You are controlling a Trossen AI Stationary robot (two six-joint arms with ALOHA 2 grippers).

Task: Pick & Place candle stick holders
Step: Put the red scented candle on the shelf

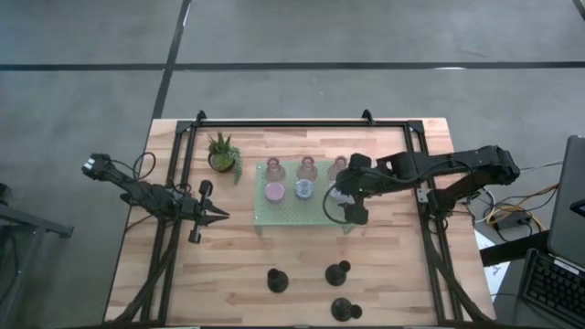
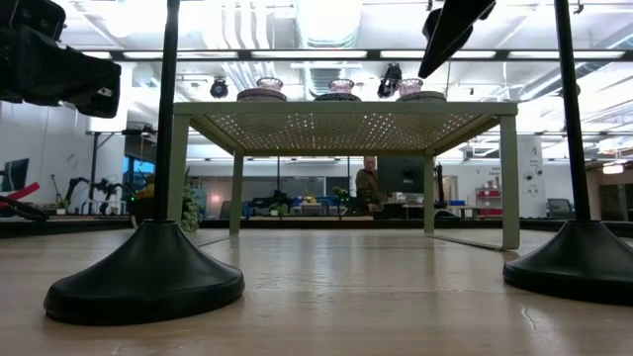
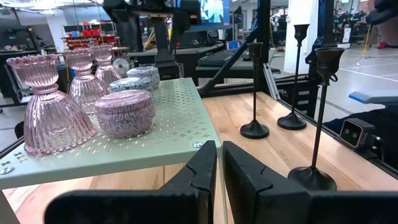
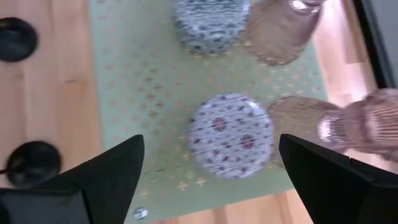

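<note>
A pale green perforated tray (image 1: 291, 214) stands on legs mid-table. On it are three pinkish glass candle stick holders (image 3: 46, 106) (image 3: 84, 81) (image 3: 107, 62) along the far side. Nearer stand a pale pink (image 1: 274, 192), a blue-grey (image 4: 208, 25) and a lilac patterned round tin. Three black holders with tall stems (image 1: 277, 281) (image 1: 338, 272) (image 1: 344, 309) stand on the wood near the front edge. My right gripper (image 4: 211, 180) hangs open above the lilac tin, clear of it. My left gripper (image 3: 221, 174) is shut, level, left of the tray.
A small green potted plant (image 1: 222, 153) sits at the tray's far left corner. Black frame rails (image 1: 178, 164) run along the table's left, right and far sides. Bare wood lies between the tray and the black holders. A person (image 2: 368, 183) sits in the room beyond.
</note>
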